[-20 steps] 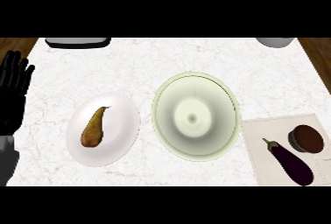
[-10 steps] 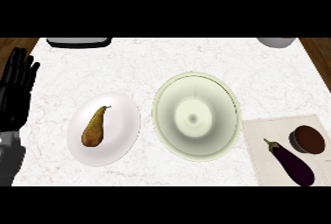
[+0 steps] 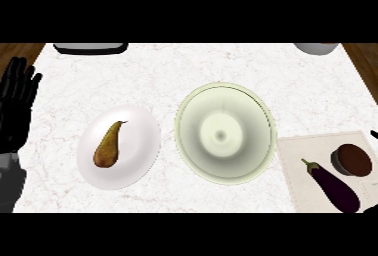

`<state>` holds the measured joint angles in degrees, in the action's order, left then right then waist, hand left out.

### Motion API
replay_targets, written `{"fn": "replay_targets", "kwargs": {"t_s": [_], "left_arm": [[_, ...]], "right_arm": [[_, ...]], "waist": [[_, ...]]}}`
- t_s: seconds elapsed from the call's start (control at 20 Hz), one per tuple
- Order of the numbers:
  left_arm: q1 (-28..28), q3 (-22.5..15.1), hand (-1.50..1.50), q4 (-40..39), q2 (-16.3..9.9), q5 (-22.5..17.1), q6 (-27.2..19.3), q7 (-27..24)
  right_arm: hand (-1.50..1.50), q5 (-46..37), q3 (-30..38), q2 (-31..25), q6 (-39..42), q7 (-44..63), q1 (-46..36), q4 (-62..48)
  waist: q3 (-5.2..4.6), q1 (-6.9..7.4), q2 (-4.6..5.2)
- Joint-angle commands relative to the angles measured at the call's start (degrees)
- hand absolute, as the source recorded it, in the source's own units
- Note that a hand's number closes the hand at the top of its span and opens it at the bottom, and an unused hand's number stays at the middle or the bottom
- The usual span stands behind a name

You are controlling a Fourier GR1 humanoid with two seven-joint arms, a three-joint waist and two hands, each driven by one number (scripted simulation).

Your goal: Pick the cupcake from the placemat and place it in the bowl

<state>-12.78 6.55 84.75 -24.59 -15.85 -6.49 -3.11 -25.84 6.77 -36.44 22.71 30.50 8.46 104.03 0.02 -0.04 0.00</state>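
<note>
left hand (image 3: pixel 18 107) open at 9 o'clock | cupcake (image 3: pixel 354 160) on placemat (image 3: pixel 310 150) at 4 o'clock | bowl (image 3: pixel 225 131) centre

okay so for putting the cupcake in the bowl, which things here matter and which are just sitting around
Part of the job:
cupcake, at the placemat's far right
placemat
bowl, mid-counter, nothing in it

Just lying about:
eggplant, beside the cupcake on the placemat
pear on the white plate
left hand, open, resting at the left edge
</note>
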Motion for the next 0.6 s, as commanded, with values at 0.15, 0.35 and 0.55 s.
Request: {"fn": "replay_targets", "kwargs": {"t_s": [0.15, 0.35, 0.55], "left_arm": [[-0.8, 0.5, 0.0, 2.2, 2.0, 2.4, 0.1, 2.9], [-2.4, 2.8, 0.0, -1.5, 2.0, 3.1, 1.2, 1.4], [-0.2, 3.4, 0.0, -0.7, 3.4, 4.2, 2.4, -0.6]], "right_arm": [[-1.5, -5.7, 2.7, 2.8, -2.2, -8.9, -1.3, -9.5], [-1.5, -7.6, 2.1, 5.4, -3.1, -11.5, -3.0, -10.5], [-1.5, -9.9, 2.7, 6.4, -3.7, -15.9, -4.8, -15.2]], "waist": [[0.0, -0.1, -0.02], [-0.01, -0.16, -0.02], [-0.01, -0.02, 0.0]]}}
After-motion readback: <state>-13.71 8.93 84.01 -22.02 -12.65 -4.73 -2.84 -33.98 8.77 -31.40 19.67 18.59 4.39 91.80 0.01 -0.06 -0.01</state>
